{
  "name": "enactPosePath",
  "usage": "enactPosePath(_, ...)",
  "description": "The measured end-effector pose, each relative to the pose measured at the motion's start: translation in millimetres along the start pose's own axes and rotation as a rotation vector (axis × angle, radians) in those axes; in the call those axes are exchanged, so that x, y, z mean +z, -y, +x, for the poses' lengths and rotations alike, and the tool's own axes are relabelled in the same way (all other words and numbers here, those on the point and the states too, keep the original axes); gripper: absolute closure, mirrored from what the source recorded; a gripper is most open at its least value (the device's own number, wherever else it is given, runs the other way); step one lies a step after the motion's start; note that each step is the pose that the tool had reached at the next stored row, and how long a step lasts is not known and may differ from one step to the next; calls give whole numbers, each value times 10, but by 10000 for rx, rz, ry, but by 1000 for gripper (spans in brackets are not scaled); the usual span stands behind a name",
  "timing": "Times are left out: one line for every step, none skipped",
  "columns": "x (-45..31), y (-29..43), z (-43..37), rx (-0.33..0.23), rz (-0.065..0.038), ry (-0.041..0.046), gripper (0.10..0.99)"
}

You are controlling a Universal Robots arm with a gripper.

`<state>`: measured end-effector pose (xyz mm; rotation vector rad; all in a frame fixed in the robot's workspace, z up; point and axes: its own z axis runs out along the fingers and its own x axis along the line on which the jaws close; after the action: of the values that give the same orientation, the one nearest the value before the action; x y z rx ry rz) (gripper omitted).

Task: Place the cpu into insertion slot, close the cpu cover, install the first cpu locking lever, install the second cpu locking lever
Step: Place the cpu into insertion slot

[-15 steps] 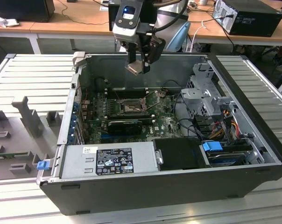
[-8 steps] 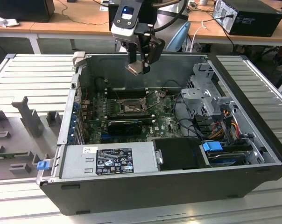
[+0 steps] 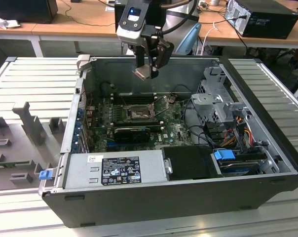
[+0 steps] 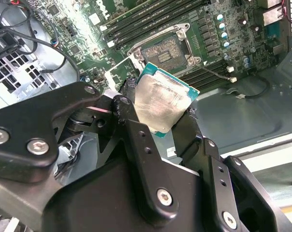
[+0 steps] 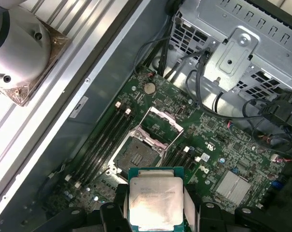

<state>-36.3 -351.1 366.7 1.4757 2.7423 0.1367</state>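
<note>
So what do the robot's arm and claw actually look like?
The arm is pale grey and rounded, with a small blue light near its wrist. The gripper is matte black: flat, jointed fingers held together by silver screws.

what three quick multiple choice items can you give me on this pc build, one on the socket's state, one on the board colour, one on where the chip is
1. The small square dark insertion slot with its silver rim is:
A. empty and open to view
B. holding a chip
C. taped over

2. The circuit board around it is:
A. red
B. green
C. white

3. The flat square silver-beige cpu is:
A. seated in the slot
B. lying on the board
C. clamped in the black gripper above the board

Answers:
1. A, because its bare dark centre shows in both wrist views.
2. B, because green shows between the parts.
3. C, because the gripper pinches two of its edges, and the exterior view shows it held high.
</note>
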Motion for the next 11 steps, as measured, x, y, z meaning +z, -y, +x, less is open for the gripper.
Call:
enactPosePath(1,0,0,8,0,0,545)
enactPosePath(2,0,0,16,0,1,545)
enactPosePath(4,0,0,33,-1,2,545)
enactPosePath(6,0,0,54,-1,4,545)
enactPosePath(7,0,0,65,-2,5,545)
enactPosePath(8,1,0,75,-2,6,545)
enactPosePath(9,1,0,91,-1,7,545)
enactPosePath(10,1,0,110,-2,9,545)
enactPosePath(11,1,0,128,-2,11,545)
enactPosePath(11,1,0,141,-3,12,545)
enactPosePath(12,1,0,158,-3,14,545)
